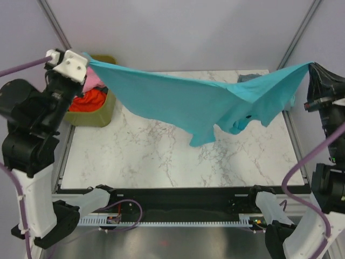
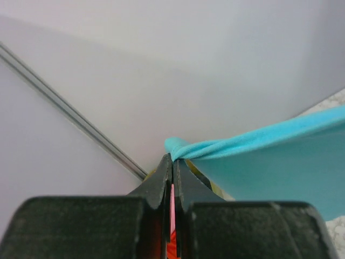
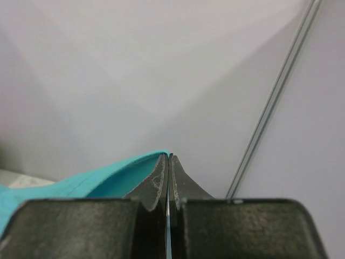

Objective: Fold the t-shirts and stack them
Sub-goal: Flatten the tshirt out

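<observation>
the task looks to be at an early stage. the teal t-shirt [image 1: 199,102] hangs in the air, stretched between the two arms above the marble table [image 1: 161,156]. one end is pinched in the left gripper [image 1: 85,61] at the far left, the other in the right gripper [image 1: 311,67] at the far right. both wrist views show the jaws pressed together with only a thin edge of teal cloth caught between them. the shirt's middle sags toward the table, and a loose sleeve or hem droops lowest near the centre. whether any part touches the marble cannot be told from above. it is spread but not yet laid flat, so its folds are all left to do.

the pink t-shirt [image 1: 95,81] and the orange-red t-shirt [image 1: 89,101] lie crumpled in the olive-green bin [image 1: 102,116] at the far left corner. a scrap of grey-blue t-shirt [image 1: 248,78] shows at the far right edge of the table (mostly hidden behind the teal one, so its state is unclear). no folded stack shows anywhere in view, so by this judgement three or four shirts remain.

the table is white marble with grey veins, smooth and flat, and should let cloth slide easily. pale lilac walls close in the far side, with slim metal struts [image 1: 54,21] running up the corners.
</observation>
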Available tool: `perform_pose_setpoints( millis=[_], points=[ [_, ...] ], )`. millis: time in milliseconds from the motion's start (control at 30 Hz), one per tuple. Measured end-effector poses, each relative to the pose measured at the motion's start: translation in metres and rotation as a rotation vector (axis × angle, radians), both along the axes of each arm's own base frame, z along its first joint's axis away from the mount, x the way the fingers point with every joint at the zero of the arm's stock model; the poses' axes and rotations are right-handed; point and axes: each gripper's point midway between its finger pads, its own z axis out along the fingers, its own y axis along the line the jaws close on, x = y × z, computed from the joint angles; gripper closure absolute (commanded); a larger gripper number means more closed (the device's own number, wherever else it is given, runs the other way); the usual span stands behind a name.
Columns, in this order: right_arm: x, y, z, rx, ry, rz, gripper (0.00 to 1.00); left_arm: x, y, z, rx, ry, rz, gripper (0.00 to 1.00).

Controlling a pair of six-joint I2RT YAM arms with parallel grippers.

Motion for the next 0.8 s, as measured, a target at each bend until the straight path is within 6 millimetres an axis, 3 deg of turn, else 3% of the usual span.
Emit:
perform_pose_setpoints(
  millis=[133, 300, 400, 500, 567, 633, 733, 800],
  points=[
    [-0.046, 0.006, 0.034, 0.014, -0.124, -0.016, 1.0, -0.038, 0.011, 0.023, -0.026, -0.084, -0.009, 0.98],
    [-0.071, 0.005, 0.076, 0.034, -0.238, -0.037, 1.0, -0.047, 0.014, 0.034, -0.035, -0.116, -0.01, 0.98],
    [-0.07, 0.001, 0.089, 0.043, -0.27, -0.044, 1.0, -0.043, 0.013, 0.03, -0.012, -0.104, -0.007, 0.98],
    [-0.049, -0.007, 0.087, 0.028, -0.249, -0.075, 1.0, -0.03, 0.009, 0.013, 0.025, -0.061, -0.007, 0.98],
    [-0.021, -0.014, 0.07, 0.007, -0.194, -0.098, 1.0, -0.012, 0.003, -0.016, 0.064, 0.01, -0.011, 0.98],
    [0.016, -0.022, 0.042, -0.017, -0.106, -0.113, 1.0, 0.01, -0.005, -0.051, 0.102, 0.097, -0.019, 0.98],
    [0.077, -0.035, -0.025, -0.05, 0.078, -0.131, 1.0, 0.043, -0.02, -0.119, 0.163, 0.264, -0.045, 0.98],
    [0.116, -0.043, -0.083, -0.07, 0.226, -0.134, 1.0, 0.063, -0.029, -0.172, 0.205, 0.39, -0.067, 0.98]
  ],
)
